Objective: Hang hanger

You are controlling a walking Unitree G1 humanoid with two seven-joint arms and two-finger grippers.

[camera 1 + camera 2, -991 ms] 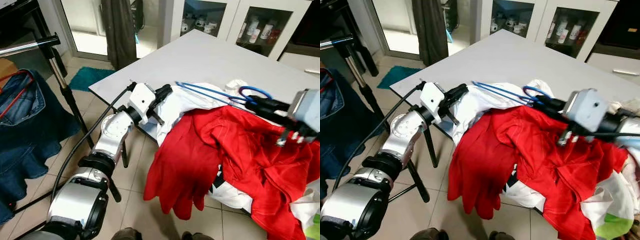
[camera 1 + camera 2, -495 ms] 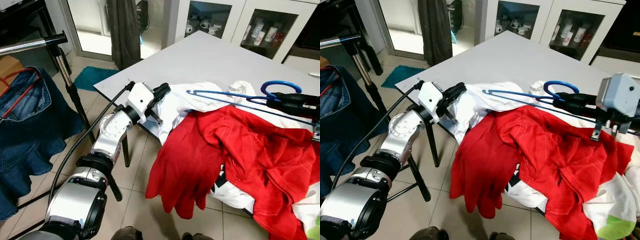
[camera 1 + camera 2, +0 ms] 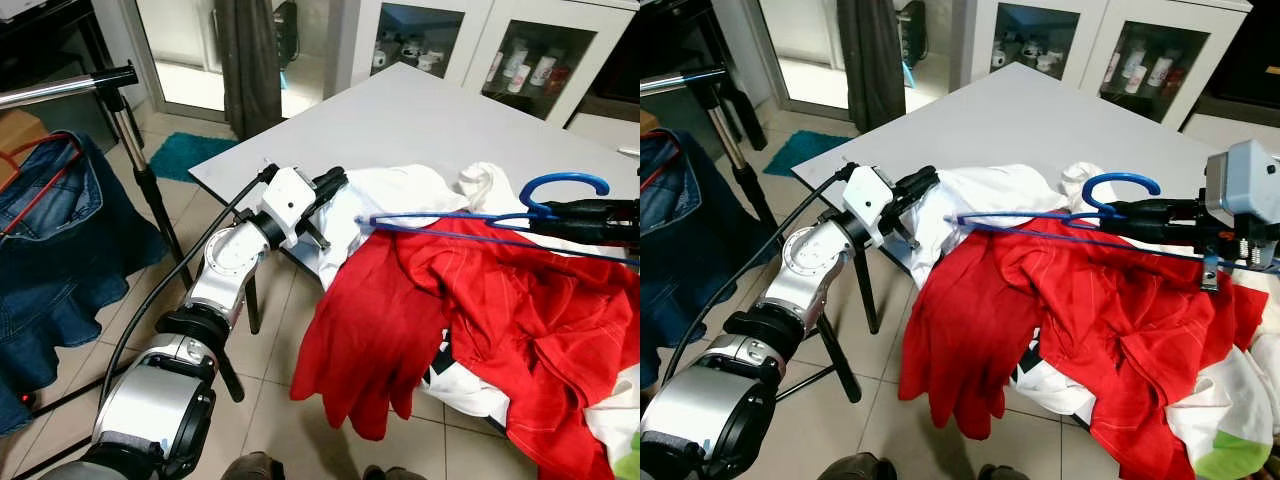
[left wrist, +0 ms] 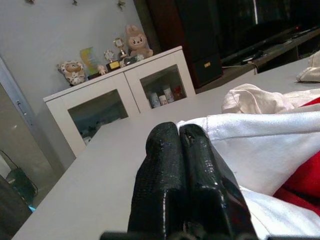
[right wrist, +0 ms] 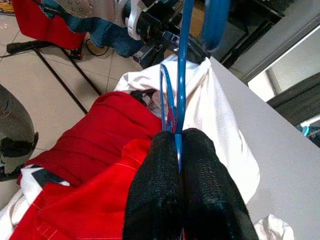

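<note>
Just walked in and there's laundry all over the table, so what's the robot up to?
The right hand is shut on a blue hanger, holding it level above a red garment and white clothes heaped on the grey table. The left hand rests shut at the table's edge against the white cloth. A clothes rail stands to the robot's left with denim hanging on it.
</note>
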